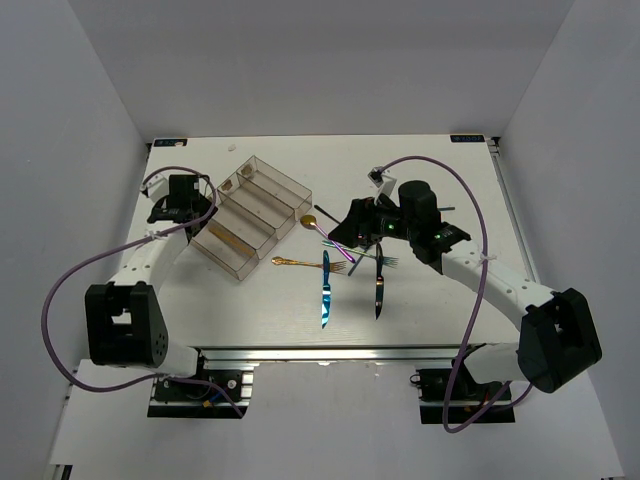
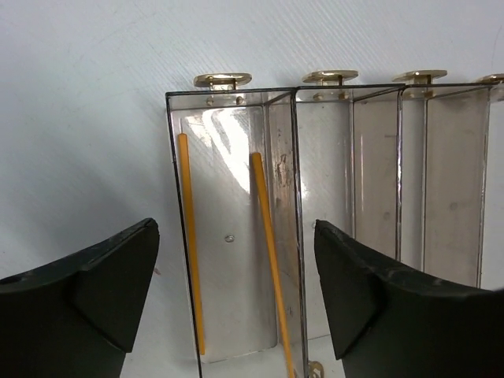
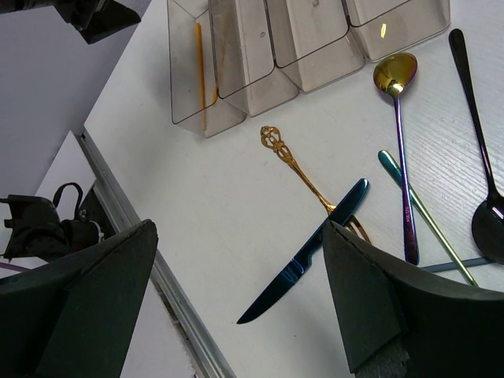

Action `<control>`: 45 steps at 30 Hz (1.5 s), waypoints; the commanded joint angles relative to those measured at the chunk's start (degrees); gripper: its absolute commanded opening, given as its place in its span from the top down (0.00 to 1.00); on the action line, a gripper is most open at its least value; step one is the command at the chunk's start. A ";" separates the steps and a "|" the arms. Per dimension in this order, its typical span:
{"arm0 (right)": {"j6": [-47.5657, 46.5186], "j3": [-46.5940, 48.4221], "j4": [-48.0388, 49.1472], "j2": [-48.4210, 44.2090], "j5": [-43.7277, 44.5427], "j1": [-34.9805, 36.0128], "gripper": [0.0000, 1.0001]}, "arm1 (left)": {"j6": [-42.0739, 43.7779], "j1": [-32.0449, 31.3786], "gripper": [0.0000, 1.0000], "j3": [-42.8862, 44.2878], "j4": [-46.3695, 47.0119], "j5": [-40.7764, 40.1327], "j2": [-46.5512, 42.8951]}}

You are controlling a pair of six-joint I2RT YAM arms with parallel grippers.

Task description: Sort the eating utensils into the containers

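Parted fingers [image 2: 87, 307]; chopsticks [image 2: 190, 236] lengthwise in tray [image 2: 374, 181]

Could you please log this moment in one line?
left gripper open at tray | chopsticks in end compartment | right gripper open over blue knife

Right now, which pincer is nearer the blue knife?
Right. The right pincer hovers high above the blue knife, near its far end; the left pincer is well off to the left, at the clear tray.
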 commanded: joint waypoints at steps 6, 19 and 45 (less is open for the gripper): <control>-1.66 2.18 -1.58 0.55 4.92 -0.28 0.11 | 6.42 0.31 0.02 2.93 -1.93 0.96 -10.66; 0.88 3.76 -13.98 -4.80 46.48 -0.46 0.11 | 16.80 0.31 0.02 -4.18 -9.05 -2.27 -27.62; 33.93 43.47 -47.29 38.24 51.79 -24.44 0.37 | 18.03 -5.58 0.02 -13.06 -5.89 -0.80 -36.07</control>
